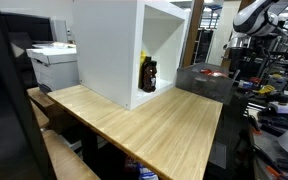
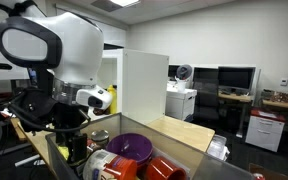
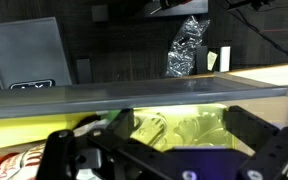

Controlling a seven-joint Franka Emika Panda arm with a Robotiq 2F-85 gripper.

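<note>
foil wad (image 3: 189,45) beyond bin (image 3: 134,95), wrist view only

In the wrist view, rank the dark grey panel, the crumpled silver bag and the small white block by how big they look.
1. dark grey panel
2. crumpled silver bag
3. small white block
All three stand in the background at seemingly similar depth, so the order looks safe.
</note>
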